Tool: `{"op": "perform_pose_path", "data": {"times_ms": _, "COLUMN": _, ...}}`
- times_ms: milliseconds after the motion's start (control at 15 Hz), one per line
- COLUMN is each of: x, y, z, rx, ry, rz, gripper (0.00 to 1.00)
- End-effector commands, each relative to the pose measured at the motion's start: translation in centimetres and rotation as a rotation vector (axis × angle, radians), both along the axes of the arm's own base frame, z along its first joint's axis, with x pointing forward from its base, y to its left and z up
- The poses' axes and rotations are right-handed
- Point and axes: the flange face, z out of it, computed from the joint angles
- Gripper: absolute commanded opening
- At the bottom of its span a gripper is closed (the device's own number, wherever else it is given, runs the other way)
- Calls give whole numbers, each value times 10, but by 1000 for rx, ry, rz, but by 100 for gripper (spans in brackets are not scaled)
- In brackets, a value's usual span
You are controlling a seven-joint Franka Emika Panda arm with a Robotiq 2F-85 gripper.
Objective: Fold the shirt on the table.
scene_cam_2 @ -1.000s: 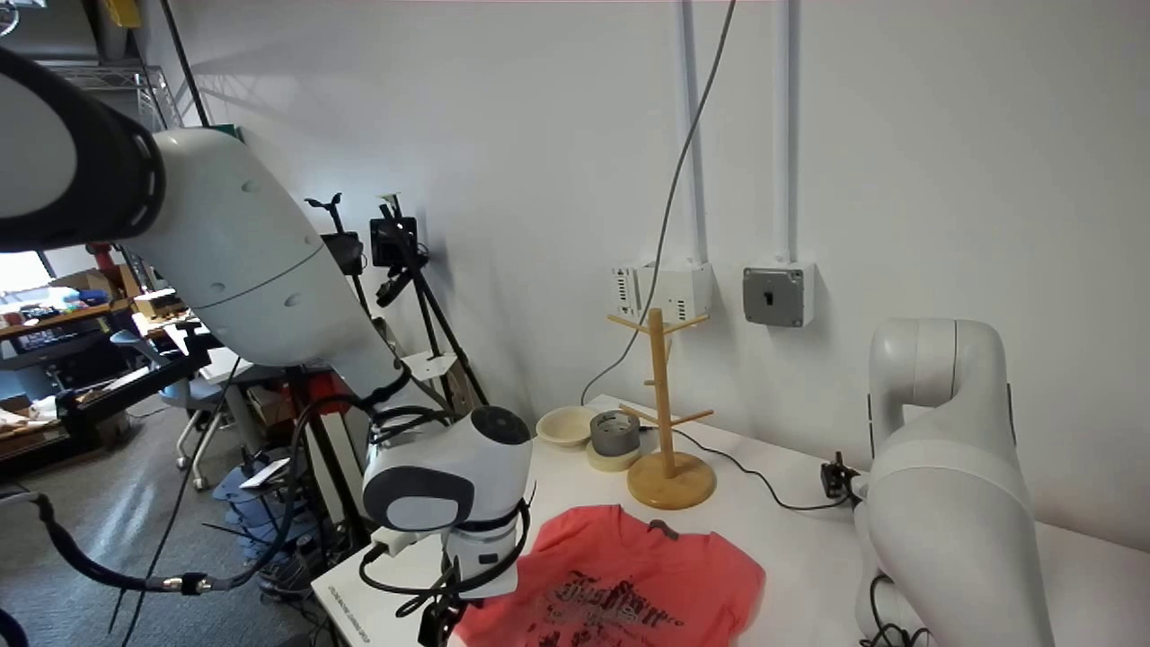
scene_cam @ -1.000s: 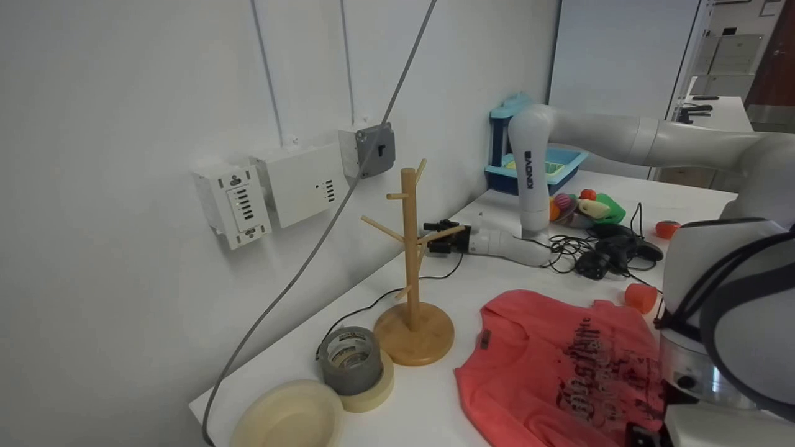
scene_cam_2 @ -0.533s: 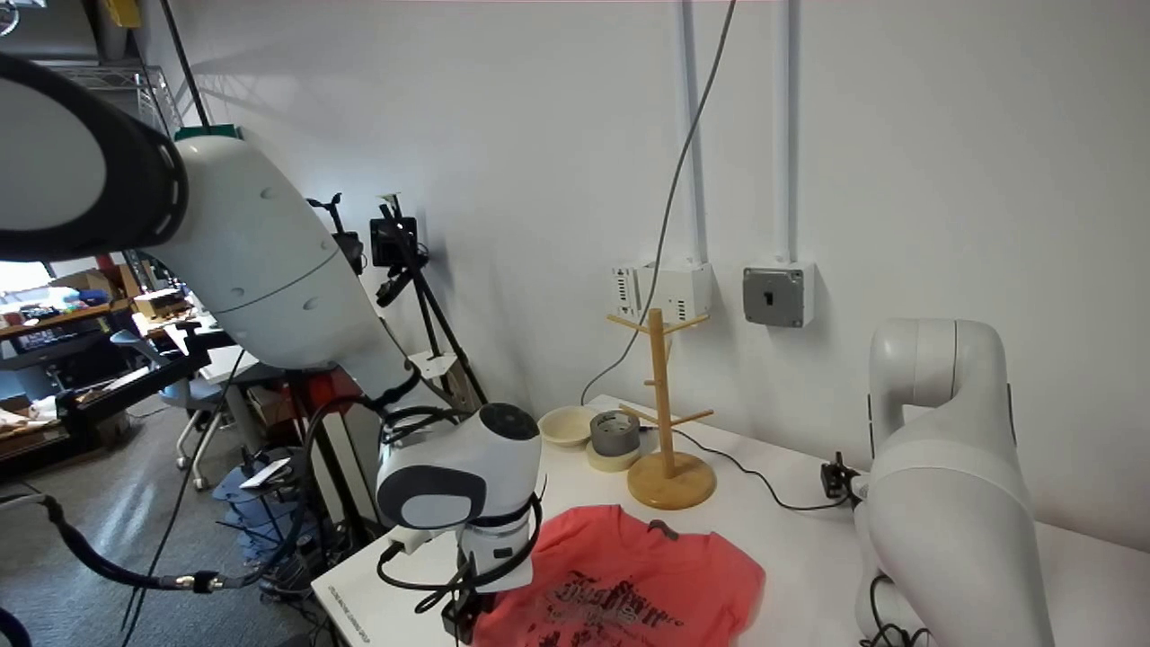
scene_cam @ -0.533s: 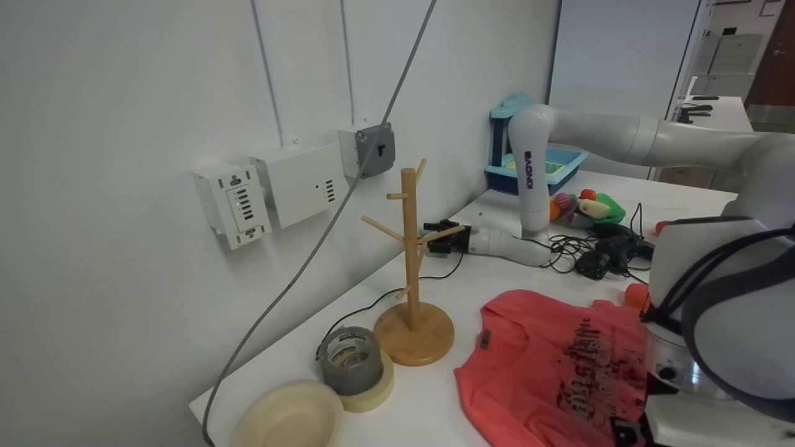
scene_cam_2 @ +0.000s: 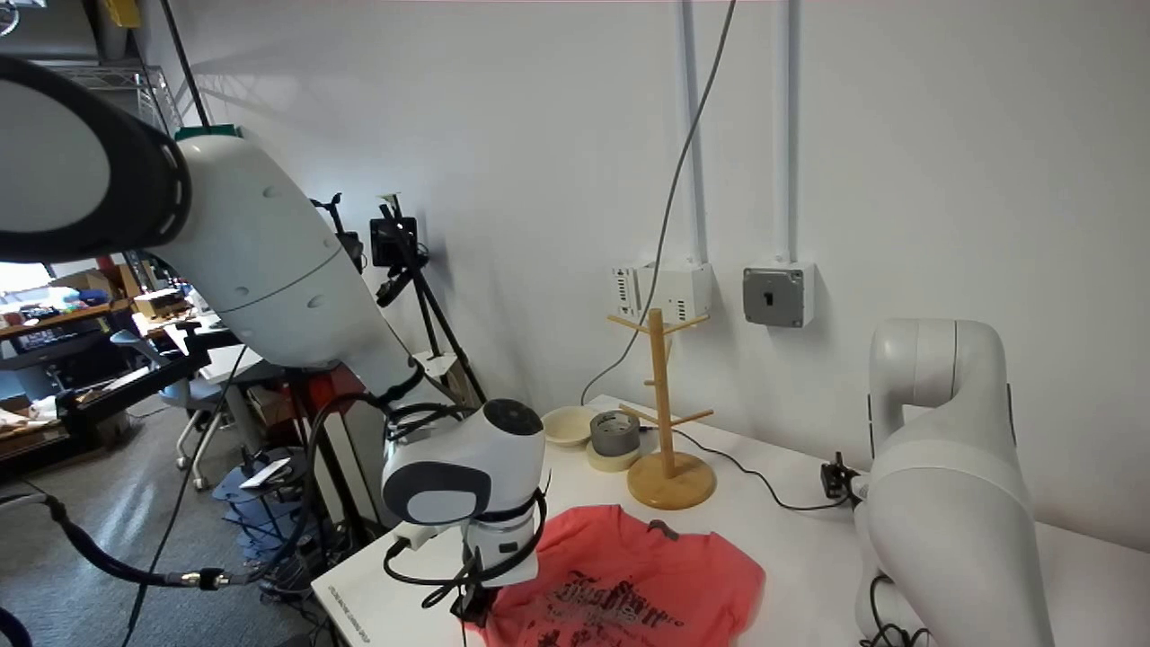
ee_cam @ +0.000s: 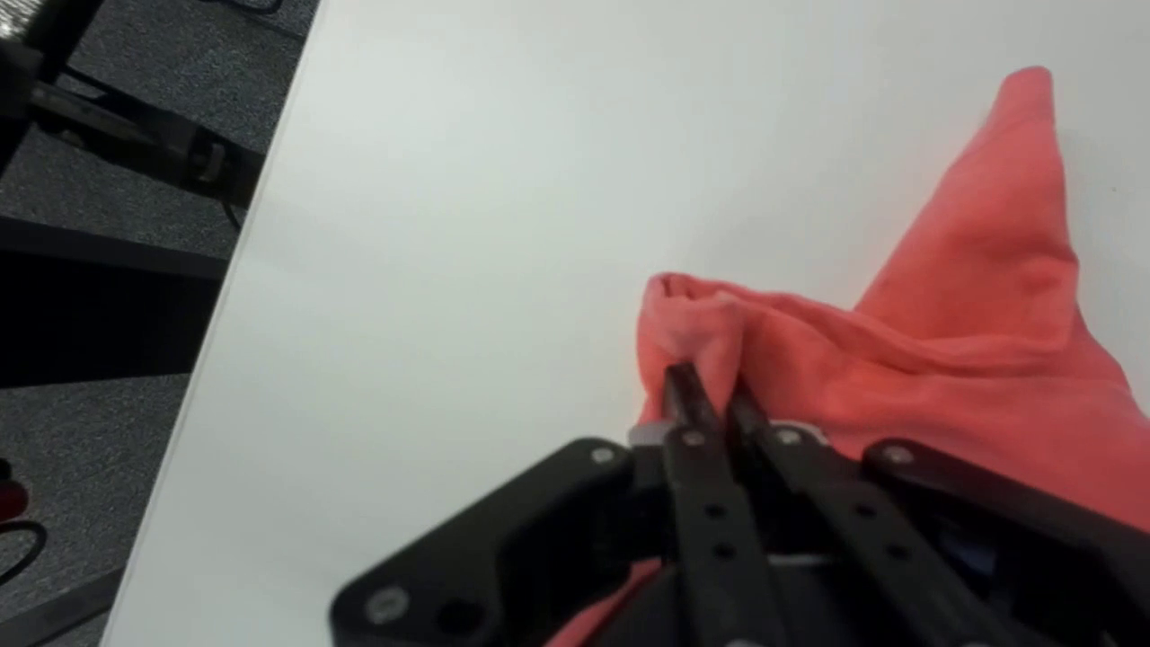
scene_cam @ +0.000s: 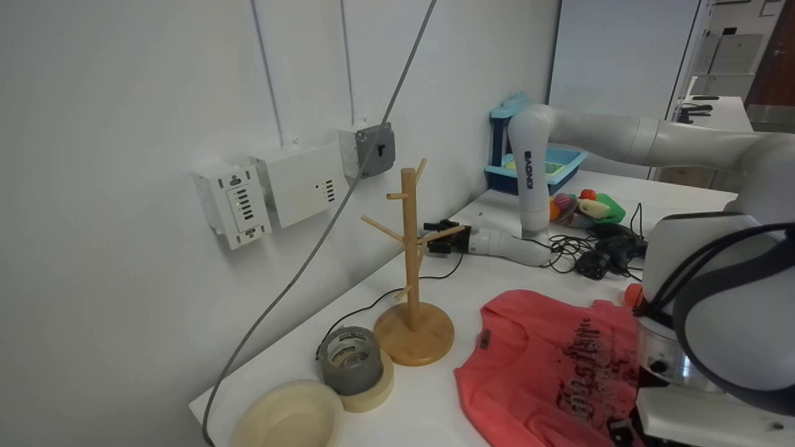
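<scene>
The coral-red shirt [scene_cam: 540, 372] with dark lettering lies mostly flat on the white table [ee_cam: 467, 198]. Its collar faces the wooden stand in both exterior views. In the wrist view my gripper [ee_cam: 712, 382] is shut on a bunched fold at the edge of the shirt [ee_cam: 970, 404], and cloth bulges up between and ahead of the fingertips. A pointed corner of the fabric lies flat beyond the grip. The gripper [scene_cam_2: 471, 604] is at the shirt's side in an exterior view, low over the table. My arm hides part of the shirt there.
A wooden mug tree [scene_cam: 411, 248] stands near the collar, beside tape rolls [scene_cam: 352, 363] and a cream bowl [scene_cam: 289, 416]. A second white arm [scene_cam_2: 943, 467] rests on the table's far side. The table's edge [ee_cam: 220, 296] runs close left of the grip.
My arm has moved inward over the shirt's side, leftward in an exterior view and rightward in an exterior view. The jaws have closed on the cloth. The shirt's main body has stayed put.
</scene>
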Motion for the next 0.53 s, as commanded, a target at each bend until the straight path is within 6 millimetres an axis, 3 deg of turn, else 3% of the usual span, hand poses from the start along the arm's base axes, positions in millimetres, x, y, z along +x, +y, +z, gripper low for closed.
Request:
{"op": "perform_pose_path", "data": {"times_ms": 0, "x": -4, "y": -3, "z": 8, "rx": 16, "ry": -10, "rz": 22, "gripper": 1}}
{"op": "perform_pose_path", "data": {"times_ms": 267, "x": -8, "y": -1, "z": 35, "rx": 217, "ry": 10, "rz": 70, "gripper": 1}}
{"op": "perform_pose_path", "data": {"times_ms": 467, "x": -7, "y": -30, "z": 63, "rx": 381, "ry": 11, "rz": 61, "gripper": 1}}
